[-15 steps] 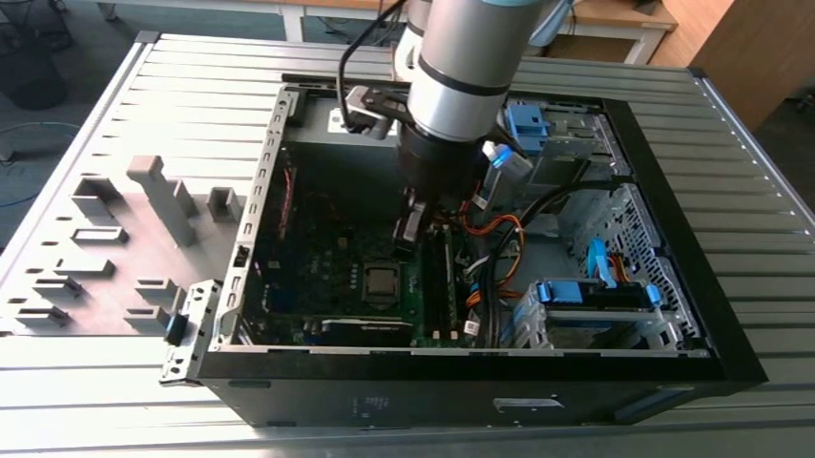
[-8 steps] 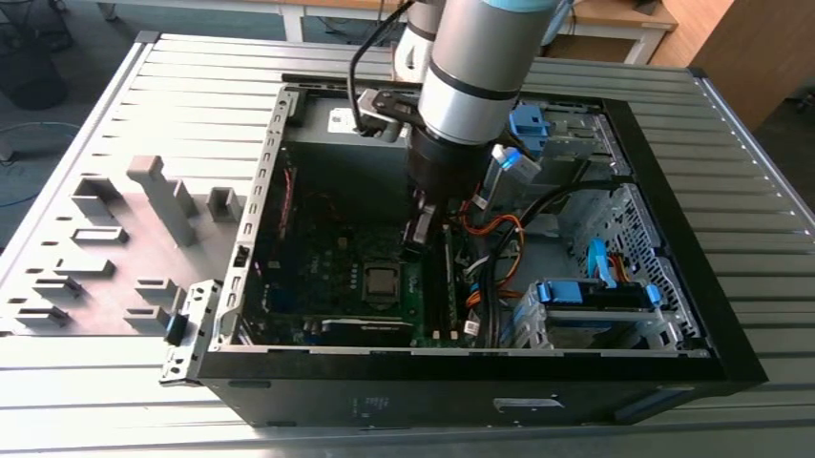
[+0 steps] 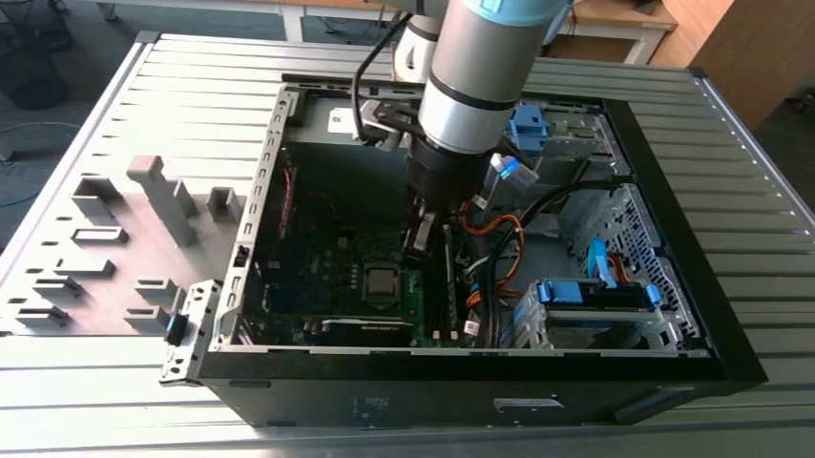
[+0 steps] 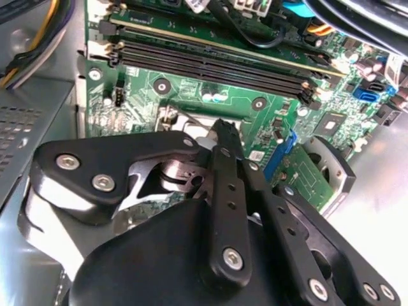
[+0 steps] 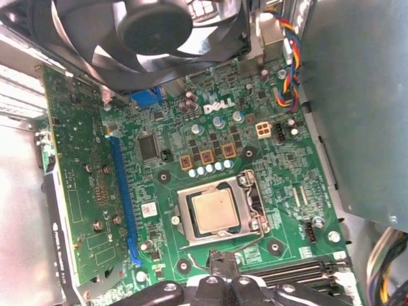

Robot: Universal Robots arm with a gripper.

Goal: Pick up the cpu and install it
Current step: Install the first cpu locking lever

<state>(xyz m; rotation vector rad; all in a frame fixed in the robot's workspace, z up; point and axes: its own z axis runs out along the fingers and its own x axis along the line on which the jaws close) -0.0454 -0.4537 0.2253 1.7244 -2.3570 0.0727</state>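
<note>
Hovering with fingers [image 4: 220, 131] pressed together beside the socketed cpu [image 5: 216, 212], near memory sticks [image 4: 210, 64].

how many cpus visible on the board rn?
1. The cpu sits in the socket frame on the green motherboard, seen in the first wrist view; in the exterior view it is below the end effector. The arm may hide others.

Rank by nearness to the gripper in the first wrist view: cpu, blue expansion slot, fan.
1. cpu, seated in its socket just beyond the gripper.
2. blue expansion slot, off to the side beside the upright card.
3. fan, at the board's far end.
</note>
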